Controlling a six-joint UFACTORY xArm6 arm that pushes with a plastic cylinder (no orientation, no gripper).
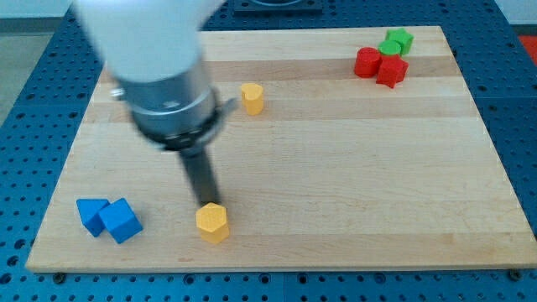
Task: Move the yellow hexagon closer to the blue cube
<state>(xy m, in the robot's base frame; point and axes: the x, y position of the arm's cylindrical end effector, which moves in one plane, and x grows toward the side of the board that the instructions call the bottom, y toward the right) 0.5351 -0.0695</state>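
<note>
Nearest the view's bottom, a yellow hexagonal block (212,221) is seen lying on the pale wooden worktop (336,184), close to its lower edge. All other places are given from this yellow hexagonal block. Directly at its upper side, the dark rod's lower end, my tip (205,202), is found, touching it or just short of touching; which of the two cannot be told, as the rod is blurred. The rod is carried by a grey and white arm housing (164,84) that rises toward the view's top and left. No gripper is fitted to the arm, so no clenched or released state can be reported.

To the view's left of the hexagonal block, near but clearly apart, a blue cube (120,220) is set, and a second blue block (91,214) is pressed against that cube's far left side. Well above, toward the view's top and slightly right, a second yellow block (252,97) is placed, its exact shape not being made out. Far to the upper right, a red block (367,62) and a second red block (391,70) are clustered with a green block (396,41), all touching or nearly so.
</note>
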